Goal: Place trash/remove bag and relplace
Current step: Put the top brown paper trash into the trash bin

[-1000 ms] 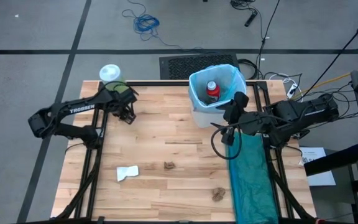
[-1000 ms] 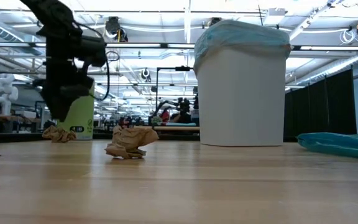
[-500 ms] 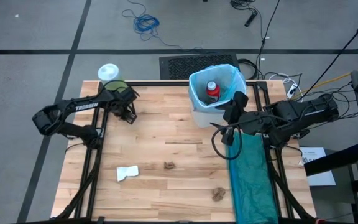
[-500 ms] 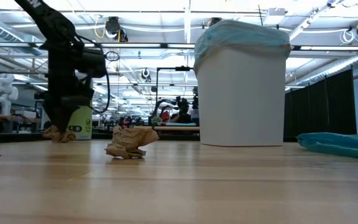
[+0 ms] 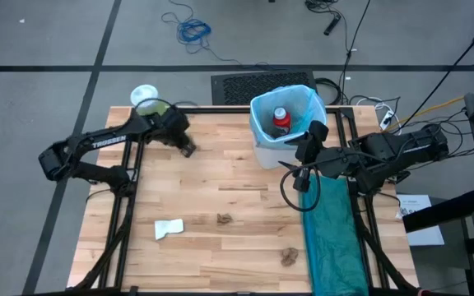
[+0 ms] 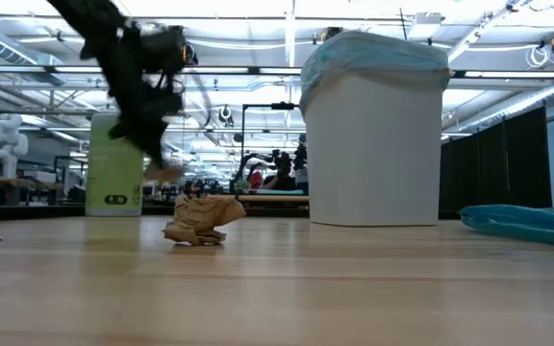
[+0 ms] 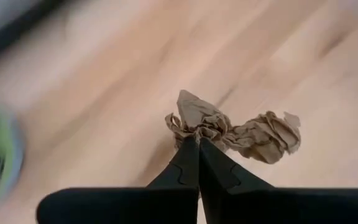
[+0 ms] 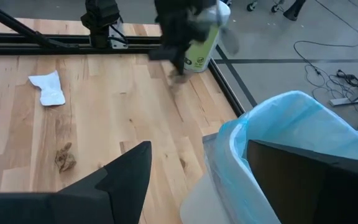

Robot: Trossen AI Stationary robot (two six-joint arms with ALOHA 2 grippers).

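Even, bright overhead light; my arms throw only soft, faint shadows on the worktop [image 5: 237,177], and ceiling strip lights [image 6: 258,43] glare in the low view. My left end effector [image 6: 157,159] is smeared by motion blur in the low and right wrist views. In my left wrist view the background wood streaks; only the paper wad [image 7: 241,130] and fingers [image 7: 191,168] stay sharp.
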